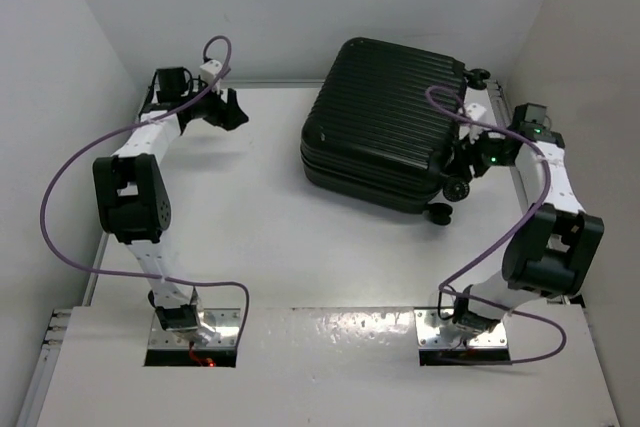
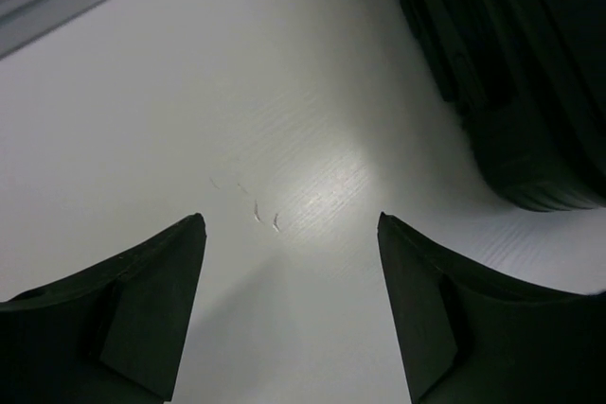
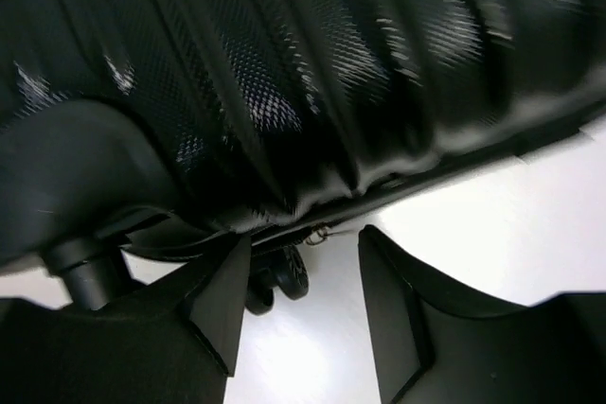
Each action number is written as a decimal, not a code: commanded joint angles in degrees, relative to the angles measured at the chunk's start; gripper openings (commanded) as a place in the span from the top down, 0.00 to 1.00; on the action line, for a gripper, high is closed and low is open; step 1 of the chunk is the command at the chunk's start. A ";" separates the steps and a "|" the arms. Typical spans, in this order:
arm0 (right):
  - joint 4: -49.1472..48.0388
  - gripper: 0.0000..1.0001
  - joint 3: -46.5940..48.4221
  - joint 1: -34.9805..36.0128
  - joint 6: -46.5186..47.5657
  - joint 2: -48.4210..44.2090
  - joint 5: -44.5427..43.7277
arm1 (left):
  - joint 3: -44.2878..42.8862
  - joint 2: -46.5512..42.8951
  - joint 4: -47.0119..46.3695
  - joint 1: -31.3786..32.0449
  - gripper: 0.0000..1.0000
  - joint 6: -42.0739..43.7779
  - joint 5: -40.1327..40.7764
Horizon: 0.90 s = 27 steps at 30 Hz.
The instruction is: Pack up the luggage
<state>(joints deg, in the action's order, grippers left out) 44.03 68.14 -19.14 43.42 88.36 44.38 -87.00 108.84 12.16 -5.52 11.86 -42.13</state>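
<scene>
The luggage (image 1: 385, 122) is a large black ribbed hard-shell suitcase lying flat and closed at the back right of the white table. Its small wheels (image 1: 440, 212) face the right arm. My right gripper (image 1: 463, 155) is at that wheel side. In the right wrist view the right gripper (image 3: 303, 253) is open just below the shell's seam (image 3: 445, 172). A small metal zipper pull (image 3: 320, 232) hangs at the gap, and a wheel (image 3: 289, 276) sits beyond the left finger. My left gripper (image 1: 235, 115) is open over bare table (image 2: 284, 120), left of the luggage (image 2: 530, 92), holding nothing.
White walls (image 1: 60, 67) close in the table on the left, back and right. A metal rail (image 1: 520, 182) runs along the right edge, close to the right arm. Purple cables (image 1: 60, 187) loop off both arms.
</scene>
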 commanded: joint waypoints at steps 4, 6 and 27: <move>-7.89 0.49 -2.40 16.22 -10.33 4.00 3.88 | 5.26 -5.39 0.76 1.39 0.22 1.85 2.67; -13.86 0.49 -1.61 18.68 -15.52 4.72 2.13 | 5.79 -5.39 0.76 2.00 0.22 2.47 2.67; -80.13 0.30 -41.76 17.99 -50.26 -3.56 11.17 | 5.26 -4.77 0.67 2.62 0.16 0.79 -0.41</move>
<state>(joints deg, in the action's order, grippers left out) -13.32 27.35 -0.99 3.14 82.63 52.66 -81.28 107.24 13.19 -2.63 12.60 -40.21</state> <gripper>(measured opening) 0.693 0.841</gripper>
